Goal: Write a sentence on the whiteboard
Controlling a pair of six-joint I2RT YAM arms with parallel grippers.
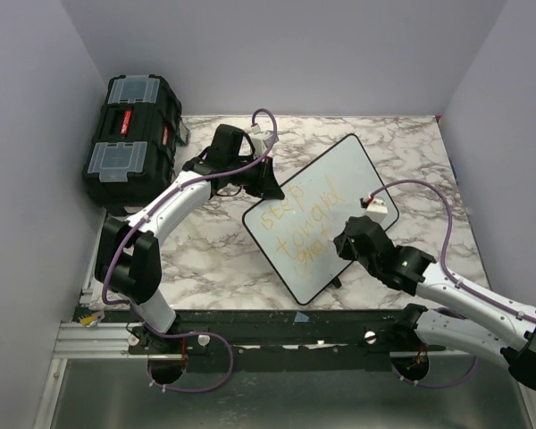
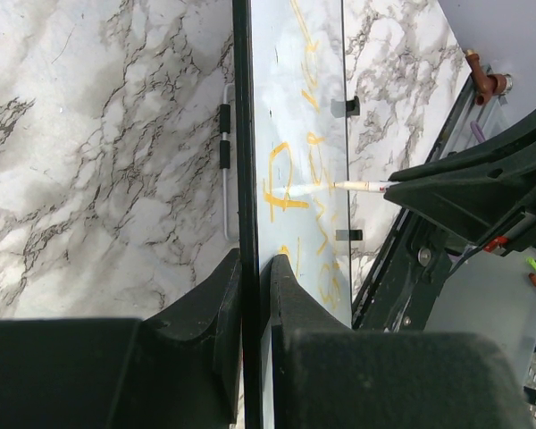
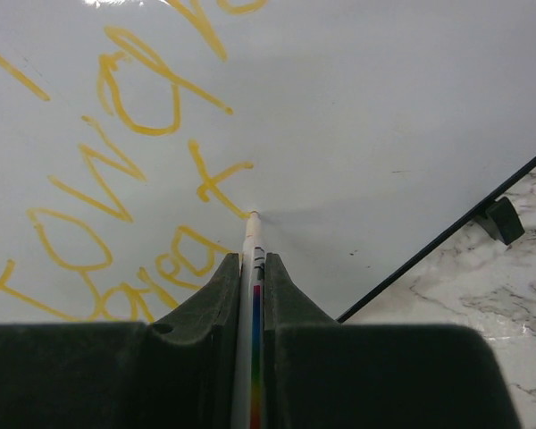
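From above, the whiteboard [image 1: 350, 174] sits skewed on the marble tabletop [image 1: 214, 259], its long axis running from near left to far right. The orange sentence [image 1: 302, 225] covers its nearer half in three lines. The left jaws pinch its far-left rim, while the right arm, nearer the writing, hangs over the last line. A black toolbox [image 1: 129, 134] stands far left, with pale walls on three sides. The left wrist view shows the left jaws pressed onto the black rim, board edge-on. The right wrist view shows the right jaws clamped on a marker [image 3: 253, 268], in line with them, its tip on the board at a "t". Bare white lies rightward, probably where the next stroke goes.
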